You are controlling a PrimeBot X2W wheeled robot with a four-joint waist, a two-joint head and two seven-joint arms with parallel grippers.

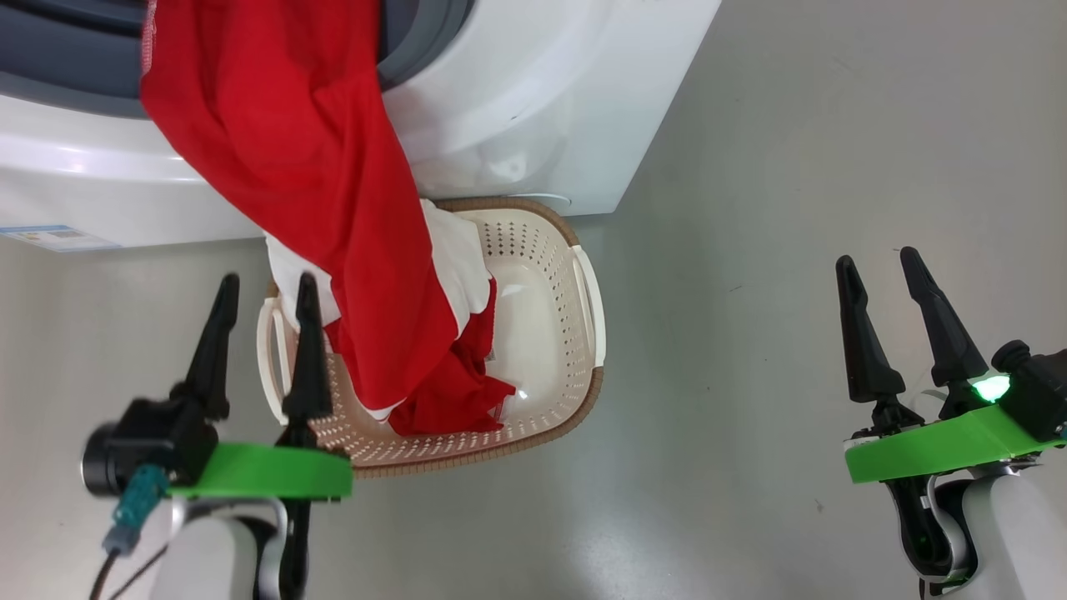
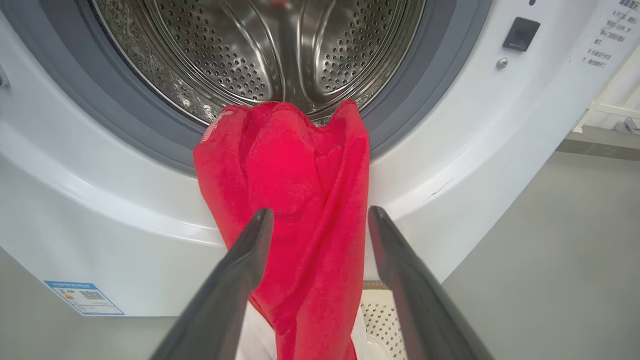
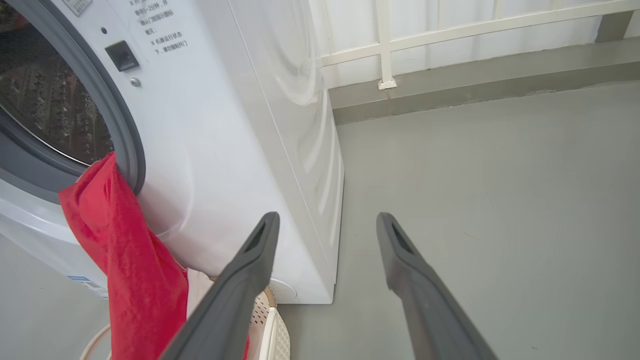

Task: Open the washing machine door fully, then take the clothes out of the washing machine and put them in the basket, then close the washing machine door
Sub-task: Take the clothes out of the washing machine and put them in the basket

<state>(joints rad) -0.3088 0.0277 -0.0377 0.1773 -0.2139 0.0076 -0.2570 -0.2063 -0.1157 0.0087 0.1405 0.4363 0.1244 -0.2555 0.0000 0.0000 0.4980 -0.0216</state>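
Red clothes [image 1: 317, 183] hang from the washing machine [image 1: 533, 100] mouth into the basket [image 1: 575, 333] — top end still draped over the lip. Spread and empty: left gripper [image 1: 267, 282], right gripper [image 1: 875, 258]. Best pinch high, lift clear.

The white washing machine [image 1: 533, 100] shows its perforated steel drum [image 2: 240, 55]. Red clothes [image 1: 308, 183] with white panels hang from its mouth over the grey-blue rubber ring [image 2: 135, 132], down its front into the cream perforated basket [image 1: 554, 275] just below.
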